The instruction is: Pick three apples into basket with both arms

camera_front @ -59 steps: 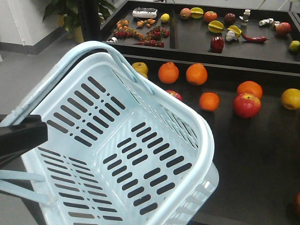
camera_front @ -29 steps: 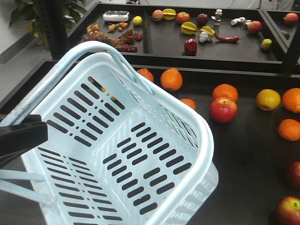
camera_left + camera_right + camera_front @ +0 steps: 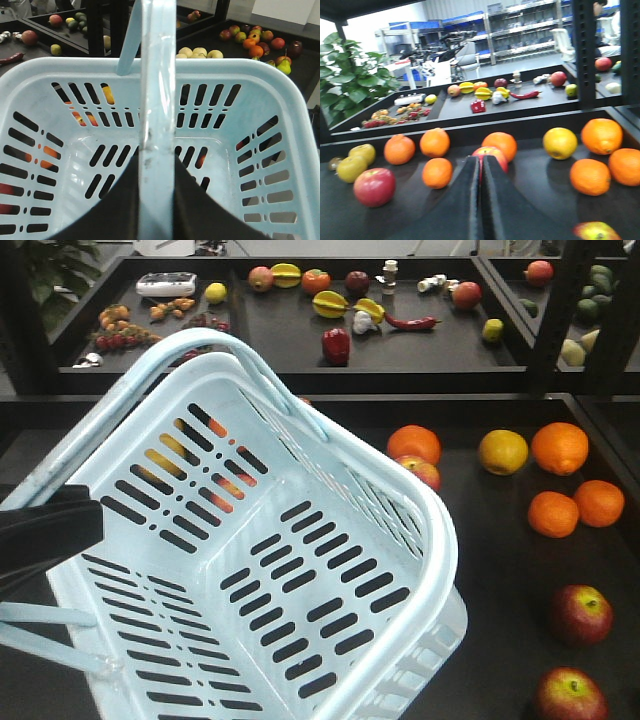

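The left gripper pinches the handle of the tipped basket, which stretches longways away from its fingers. The right gripper has its fingers pressed together.

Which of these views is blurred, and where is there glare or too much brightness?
Front view: sharp and evenly lit. Left wrist view: a glare streak runs down the close basket handle. Right wrist view: mildly blurred overall, the oranges have soft edges, and the bright background at upper left is washed out.
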Robot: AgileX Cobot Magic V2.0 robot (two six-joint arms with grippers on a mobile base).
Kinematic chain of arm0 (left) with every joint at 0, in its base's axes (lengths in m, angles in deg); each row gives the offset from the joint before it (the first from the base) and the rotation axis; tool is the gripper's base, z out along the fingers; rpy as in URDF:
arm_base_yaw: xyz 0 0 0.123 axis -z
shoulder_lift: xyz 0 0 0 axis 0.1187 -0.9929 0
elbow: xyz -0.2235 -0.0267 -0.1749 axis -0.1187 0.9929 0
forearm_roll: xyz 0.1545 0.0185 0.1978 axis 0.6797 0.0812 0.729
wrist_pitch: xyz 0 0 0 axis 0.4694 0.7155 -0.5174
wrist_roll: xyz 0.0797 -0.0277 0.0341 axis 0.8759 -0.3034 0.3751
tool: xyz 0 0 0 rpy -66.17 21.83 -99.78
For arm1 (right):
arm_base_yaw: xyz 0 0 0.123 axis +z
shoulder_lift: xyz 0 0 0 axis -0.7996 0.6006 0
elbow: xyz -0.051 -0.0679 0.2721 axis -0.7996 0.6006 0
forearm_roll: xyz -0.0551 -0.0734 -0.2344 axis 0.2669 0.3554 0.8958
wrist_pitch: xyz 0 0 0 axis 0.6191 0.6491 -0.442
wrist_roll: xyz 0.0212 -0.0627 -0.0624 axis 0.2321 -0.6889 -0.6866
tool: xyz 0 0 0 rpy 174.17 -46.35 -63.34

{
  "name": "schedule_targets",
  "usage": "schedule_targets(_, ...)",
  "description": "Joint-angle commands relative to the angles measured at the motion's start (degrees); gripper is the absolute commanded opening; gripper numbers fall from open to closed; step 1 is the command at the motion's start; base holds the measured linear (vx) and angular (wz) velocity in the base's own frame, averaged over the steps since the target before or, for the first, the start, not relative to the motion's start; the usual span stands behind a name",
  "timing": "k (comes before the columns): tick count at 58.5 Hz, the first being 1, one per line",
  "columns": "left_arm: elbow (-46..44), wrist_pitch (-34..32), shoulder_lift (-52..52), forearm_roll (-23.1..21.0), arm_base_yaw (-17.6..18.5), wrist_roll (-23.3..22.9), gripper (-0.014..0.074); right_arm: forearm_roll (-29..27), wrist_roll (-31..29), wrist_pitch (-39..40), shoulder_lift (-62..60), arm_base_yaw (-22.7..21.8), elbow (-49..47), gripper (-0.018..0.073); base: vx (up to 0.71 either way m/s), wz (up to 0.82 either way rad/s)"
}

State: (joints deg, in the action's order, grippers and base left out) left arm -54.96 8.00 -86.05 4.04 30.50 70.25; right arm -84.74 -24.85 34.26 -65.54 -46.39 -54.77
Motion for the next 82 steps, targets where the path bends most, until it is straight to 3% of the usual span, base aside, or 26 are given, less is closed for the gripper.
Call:
schedule_targets(1, -1.68, -4.54, 0.05, -3.24, 0.16, -0.31, -0.0006, 0.14, -0.25, 4.16, -0.67, -0.43, 0.6, -0.0005, 0.09, -0.24)
schedule_targets(82, -1.68, -4.54, 0.05, -3.24, 0.16, -0.31, -0.0006, 0.14, -0.27, 4.16, -0.67, -0.43, 0.6, -0.0005, 0.02, -0.03)
